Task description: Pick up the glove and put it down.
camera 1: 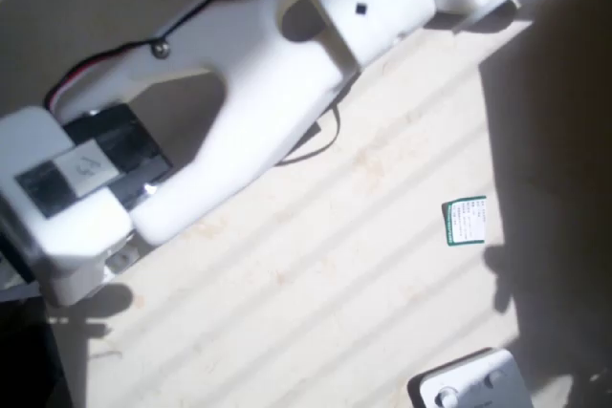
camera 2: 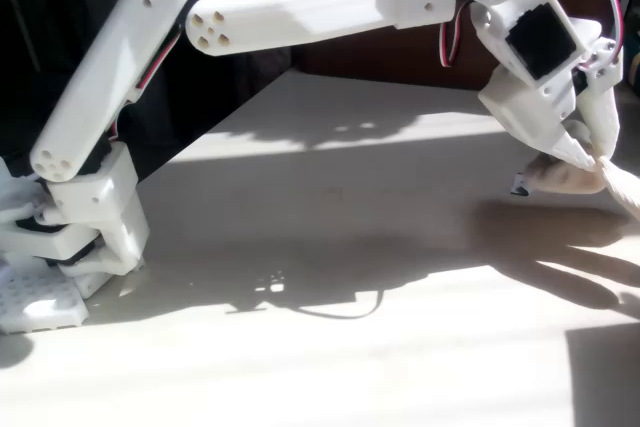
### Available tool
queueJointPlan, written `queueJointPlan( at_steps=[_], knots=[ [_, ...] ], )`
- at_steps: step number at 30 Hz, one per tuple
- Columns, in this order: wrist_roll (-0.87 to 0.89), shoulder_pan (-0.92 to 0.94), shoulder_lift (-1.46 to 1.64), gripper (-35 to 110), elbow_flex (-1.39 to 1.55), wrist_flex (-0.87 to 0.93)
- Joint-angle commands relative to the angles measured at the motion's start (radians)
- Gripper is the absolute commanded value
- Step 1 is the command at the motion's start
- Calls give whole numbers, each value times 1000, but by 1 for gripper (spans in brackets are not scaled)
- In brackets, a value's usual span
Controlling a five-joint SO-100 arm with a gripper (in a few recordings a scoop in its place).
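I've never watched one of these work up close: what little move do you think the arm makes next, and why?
Probably a short move to where the glove will be put down. In the fixed view the gripper is raised above the table at the right, its fingertips pinched against the beige glove, which hangs clear of the tabletop. The glove is already lifted, so putting it down comes next.

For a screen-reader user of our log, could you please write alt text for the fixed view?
A white robot arm reaches across a sunlit pale table, its claw at the right edge holding up a beige glove. The arm's base sits at the left, casting long shadows.
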Motion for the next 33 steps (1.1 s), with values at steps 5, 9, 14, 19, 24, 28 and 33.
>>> queueJointPlan(
  at_steps=[5, 9, 14, 19, 24, 28, 33],
  knots=[
    [-8, 156, 130, 0, -40, 89],
    [-9, 236, 166, 0, -40, 103],
    [-9, 350, 202, 0, -29, 106],
    [-14, 440, 206, 0, -28, 141],
    [-74, 517, 198, 0, -26, 218],
    [-107, 577, 172, 0, -25, 229],
    [-107, 623, 141, 0, -14, 230]
  ],
)
